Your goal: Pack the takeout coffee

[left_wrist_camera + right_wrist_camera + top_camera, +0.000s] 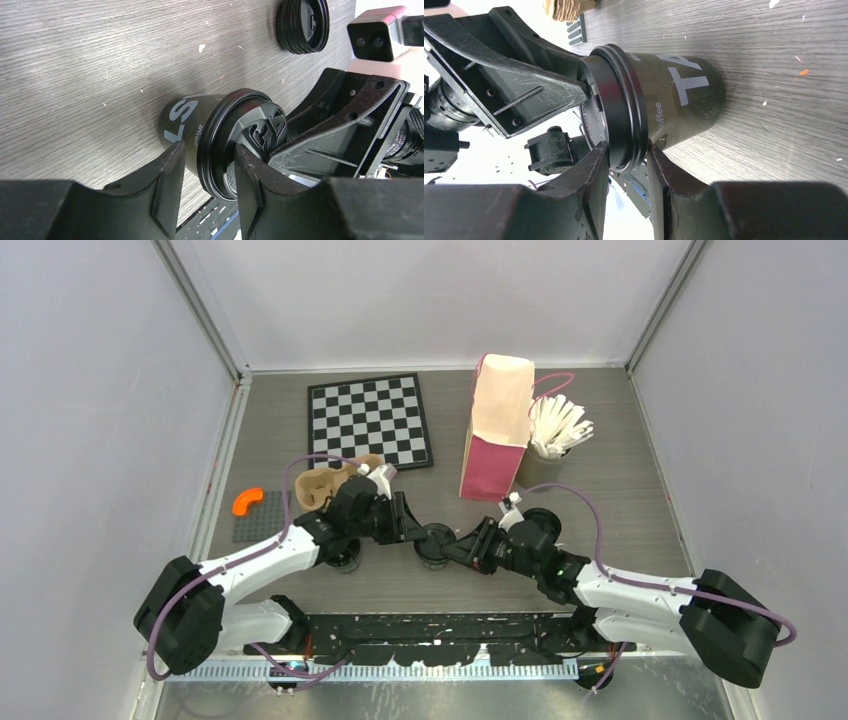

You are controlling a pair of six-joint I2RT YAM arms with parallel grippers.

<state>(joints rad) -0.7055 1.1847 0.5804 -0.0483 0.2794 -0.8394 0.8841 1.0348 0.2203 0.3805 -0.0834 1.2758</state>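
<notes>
from above we see the left tool (420,533) and right tool (455,545) meeting at one black cup (434,556) upright on the woodgrain desk (600,470). left wrist: half-closed jaws pinch its glossy ribbed lid (220,135). right wrist: same pinch; matte wall, grey lettering.

My top camera looks down from behind; both wrist cameras face each other, close on one small black lidded cup (434,542).
</notes>
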